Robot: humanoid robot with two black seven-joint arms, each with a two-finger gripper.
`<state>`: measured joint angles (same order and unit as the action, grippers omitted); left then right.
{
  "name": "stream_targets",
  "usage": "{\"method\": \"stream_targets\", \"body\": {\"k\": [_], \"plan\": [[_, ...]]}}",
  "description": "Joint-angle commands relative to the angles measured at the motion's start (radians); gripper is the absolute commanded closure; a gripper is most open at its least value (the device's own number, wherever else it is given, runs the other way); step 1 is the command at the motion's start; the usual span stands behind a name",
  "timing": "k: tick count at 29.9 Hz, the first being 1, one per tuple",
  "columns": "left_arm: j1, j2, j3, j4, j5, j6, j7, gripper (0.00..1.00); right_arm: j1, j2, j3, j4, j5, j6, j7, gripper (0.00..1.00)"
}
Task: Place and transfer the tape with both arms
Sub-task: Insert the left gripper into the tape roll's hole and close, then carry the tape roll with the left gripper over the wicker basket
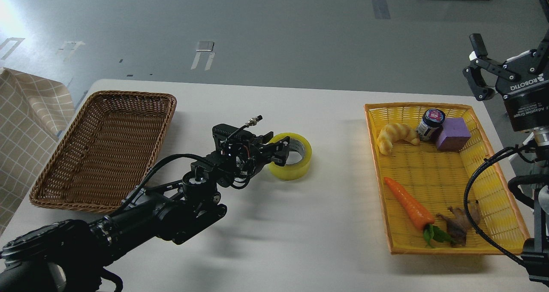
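Observation:
The tape (292, 162), a yellow roll with a grey-white core, lies flat on the white table (300, 223) near its middle. My left gripper (276, 144) reaches in from the left. Its fingers are spread across the roll's left wall, one tip in the core hole and one outside. I see no squeeze on the wall. My right gripper (510, 47) is raised at the far right, above the yellow basket's back corner. It is open and empty, fingers pointing up.
A brown wicker basket (47, 185) stands at the left. A yellow basket (493, 185) at the right holds a croissant (394, 136), a small jar (430, 124), a purple block (453, 133), a carrot (407, 202) and a small brown figure (459, 225). A checked cloth (25, 120) hangs at the far left.

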<state>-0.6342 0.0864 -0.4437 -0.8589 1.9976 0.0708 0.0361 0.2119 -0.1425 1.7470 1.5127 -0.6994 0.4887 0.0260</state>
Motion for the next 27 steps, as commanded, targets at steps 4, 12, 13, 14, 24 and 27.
{"method": "stream_targets", "body": {"k": [4,12,13,14,24,27], "plan": [[-0.004,0.018,0.039,0.003,0.001,0.001,-0.001,0.51,-0.002,0.0,0.0,0.0,0.0,0.0,0.0,0.0],[-0.009,0.024,0.046,0.011,0.0,-0.003,0.015,0.79,-0.003,0.0,0.0,-0.002,-0.002,0.0,0.0,0.0],[-0.009,0.026,0.046,0.009,0.0,-0.005,0.015,0.87,-0.005,0.0,0.0,-0.002,-0.002,0.0,0.002,0.0],[-0.009,0.026,0.046,0.011,0.0,-0.003,0.015,0.88,-0.005,0.0,0.0,-0.002,-0.002,0.0,0.002,0.0],[-0.028,0.059,0.045,-0.002,-0.008,-0.006,0.015,0.88,-0.016,0.0,0.0,-0.002,-0.002,0.0,0.002,0.0],[-0.059,0.085,0.046,-0.002,-0.005,-0.006,0.012,0.87,-0.014,0.001,0.0,-0.002,-0.002,0.0,0.002,0.0]]}}
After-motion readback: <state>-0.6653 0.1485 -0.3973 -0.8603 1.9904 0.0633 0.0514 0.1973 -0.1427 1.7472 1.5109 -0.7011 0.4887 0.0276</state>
